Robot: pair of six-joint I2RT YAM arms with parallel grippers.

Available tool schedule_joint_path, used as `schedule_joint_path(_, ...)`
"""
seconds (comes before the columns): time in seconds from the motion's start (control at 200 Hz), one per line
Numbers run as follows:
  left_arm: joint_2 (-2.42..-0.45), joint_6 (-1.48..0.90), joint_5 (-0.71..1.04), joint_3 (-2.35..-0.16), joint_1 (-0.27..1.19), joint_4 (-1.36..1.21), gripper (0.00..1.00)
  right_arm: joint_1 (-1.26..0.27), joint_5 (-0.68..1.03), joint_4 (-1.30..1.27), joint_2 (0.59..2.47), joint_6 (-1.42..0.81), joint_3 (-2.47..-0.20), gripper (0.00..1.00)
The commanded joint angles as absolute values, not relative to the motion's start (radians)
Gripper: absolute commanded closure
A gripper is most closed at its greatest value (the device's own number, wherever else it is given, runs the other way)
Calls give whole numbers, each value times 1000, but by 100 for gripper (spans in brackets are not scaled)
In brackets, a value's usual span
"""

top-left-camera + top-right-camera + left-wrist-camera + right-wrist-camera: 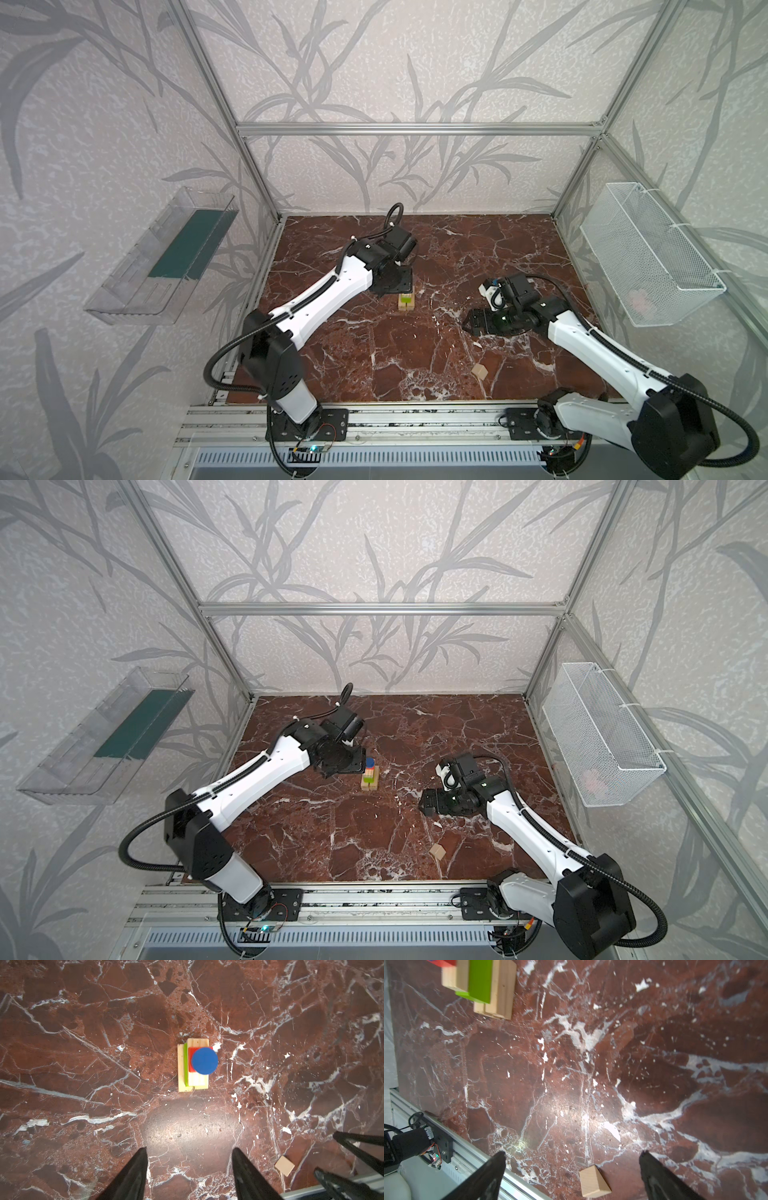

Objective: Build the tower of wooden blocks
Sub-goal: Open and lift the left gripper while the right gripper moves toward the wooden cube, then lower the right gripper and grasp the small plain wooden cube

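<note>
Wedge block (593,1181), loose on surface (654,1064): likely light, stiff, smooth; grip its flat sides. Tower (193,1065): looks easily toppled. Left hand (188,1148), right hand (573,1152): open, empty.

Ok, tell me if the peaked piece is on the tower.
Off. The peaked piece lies alone on the table, apart from the tower, which the blue disc tops.

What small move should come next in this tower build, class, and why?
Probably: lower the right end effector and close it on the peaked wood piece. That piece lies loose on the table, apart from the tower, whose blue disc is already on top. The jaws stand open and empty, the piece nearly between them.
</note>
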State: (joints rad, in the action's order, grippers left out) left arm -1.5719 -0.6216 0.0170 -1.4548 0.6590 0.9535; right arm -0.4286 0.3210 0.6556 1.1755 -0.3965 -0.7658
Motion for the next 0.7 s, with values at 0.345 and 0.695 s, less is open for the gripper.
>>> schedule_joint_path(0.345, -1099, -699, 83, -958, 661, 608, 14, -578, 287, 715, 1190, -482, -610, 4)
schedule_joint_path(0.695, -1047, -721, 84, -881, 661, 617, 12, -735, 268, 671, 1201, -534, -581, 16)
